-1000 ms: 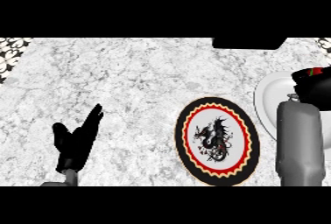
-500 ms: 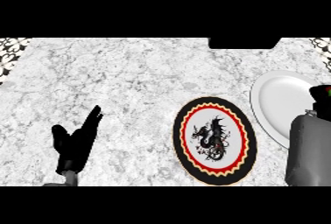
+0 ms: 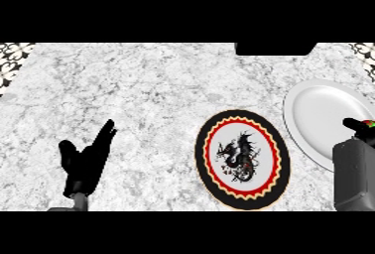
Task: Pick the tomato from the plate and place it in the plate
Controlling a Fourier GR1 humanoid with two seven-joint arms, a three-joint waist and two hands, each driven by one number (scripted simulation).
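So my right hand (image 3: 353, 125) is curled round the small red tomato (image 3: 368, 122), over the plain white round plate (image 3: 322, 116). It's probably light, soft and slick: cradle its sides. The dragon-patterned red-and-black plate (image 3: 212, 149) sits nearby on the worktop; left hand (image 3: 86, 159) rests open.

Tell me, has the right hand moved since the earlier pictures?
Yes. The right hand has drawn back toward the view's lower right: it covered the white plate's right part before, and now shows only at that plate's lower right rim.
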